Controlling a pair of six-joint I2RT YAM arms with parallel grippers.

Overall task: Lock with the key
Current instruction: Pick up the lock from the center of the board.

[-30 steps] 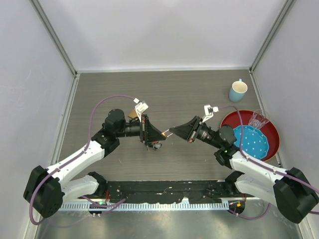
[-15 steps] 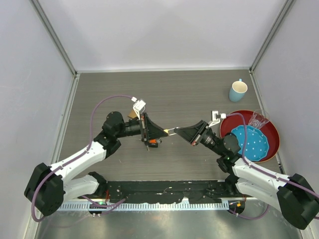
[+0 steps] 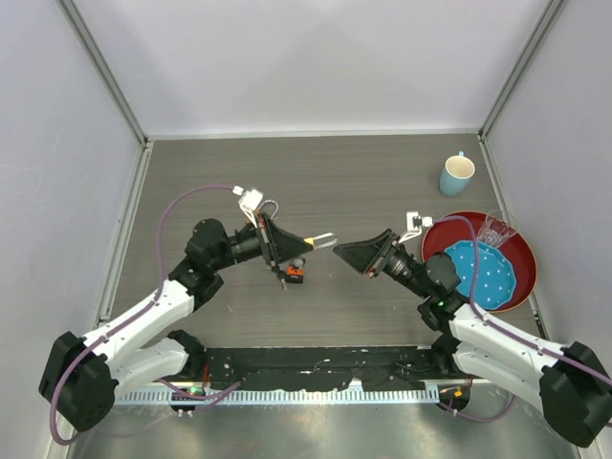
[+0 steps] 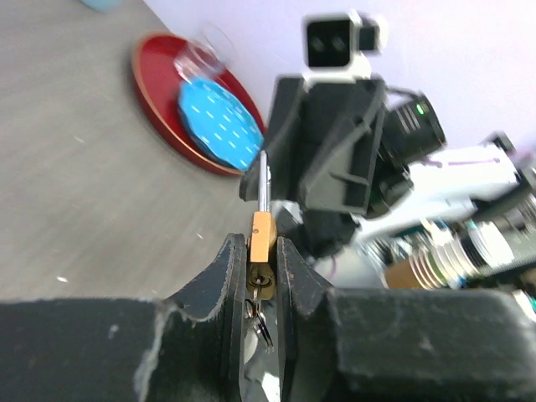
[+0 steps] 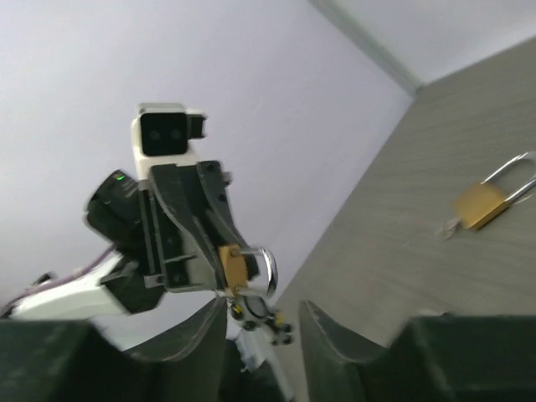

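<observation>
- The left gripper (image 3: 298, 247) is clenching a small brass padlock (image 4: 262, 241) by its flat sides, holding it up off the table (image 3: 382, 182) between the two arms
- The right gripper (image 3: 340, 252) is facing it from just apart, jaws standing parted with nothing between them
- The padlock's silver loop (image 5: 271, 270) is pointing toward the right gripper
- A small bunch of keys (image 4: 258, 325) is hanging under the brass body; whether one is sitting in the keyhole cannot be told
- Judgement: the step in hand is looking like working the padlock's loop with the right fingers. That is calling for a square pinch on the loop, with the left grip kept firm so the body is not twisting
- The brass is looking smooth and boxy, the steel loop round and slick, the keys thin and free to swing, so a slow approach is suiting
- A second padlock (image 5: 480, 205) is lying on the grey wood-grain table, well apart
</observation>
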